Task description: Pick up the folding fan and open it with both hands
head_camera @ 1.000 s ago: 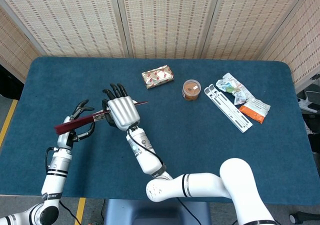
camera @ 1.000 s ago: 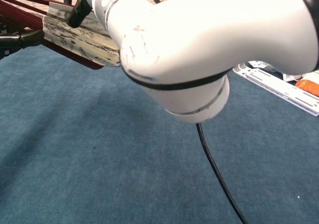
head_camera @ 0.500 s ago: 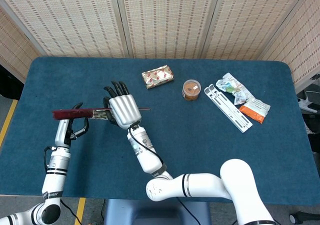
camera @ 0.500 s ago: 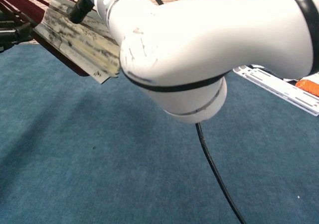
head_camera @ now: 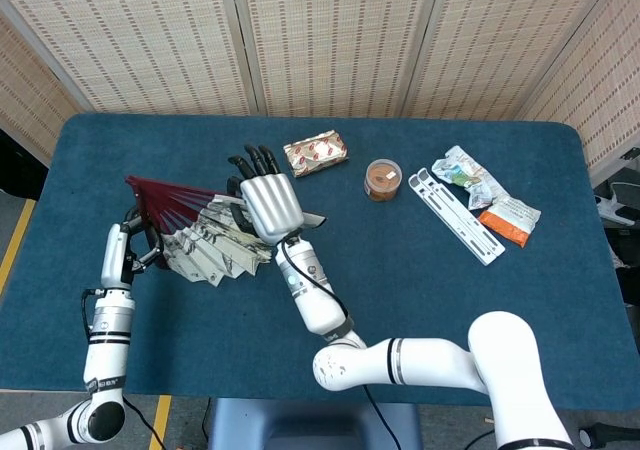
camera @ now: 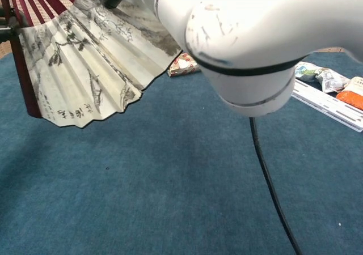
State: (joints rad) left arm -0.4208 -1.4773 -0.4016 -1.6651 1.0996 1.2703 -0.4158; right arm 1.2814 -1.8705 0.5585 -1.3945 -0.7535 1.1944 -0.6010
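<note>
The folding fan (head_camera: 212, 246) hangs spread above the blue table, with dark red ribs and a white leaf painted in ink. In the chest view the folding fan (camera: 85, 68) fills the upper left, its red end stick pointing down at the left edge. My left hand (head_camera: 133, 242) holds that left end stick; only a dark fingertip shows at the chest view's edge. My right hand (head_camera: 268, 204) grips the fan's other end, back of the hand up, fingers pointing away. The right arm (camera: 244, 34) fills the top of the chest view and hides the right hand's grip.
A foil-wrapped packet (head_camera: 315, 153) lies behind the right hand. A small round jar (head_camera: 382, 179), a white plastic rack (head_camera: 455, 216) and snack packets (head_camera: 487, 192) lie at the right. The blue table (head_camera: 450, 290) has bare cloth along the front and right.
The fan has gone from a nearly closed stick to a wide spread. My right hand moved right and away, while the left hand swung its end stick down and left.
</note>
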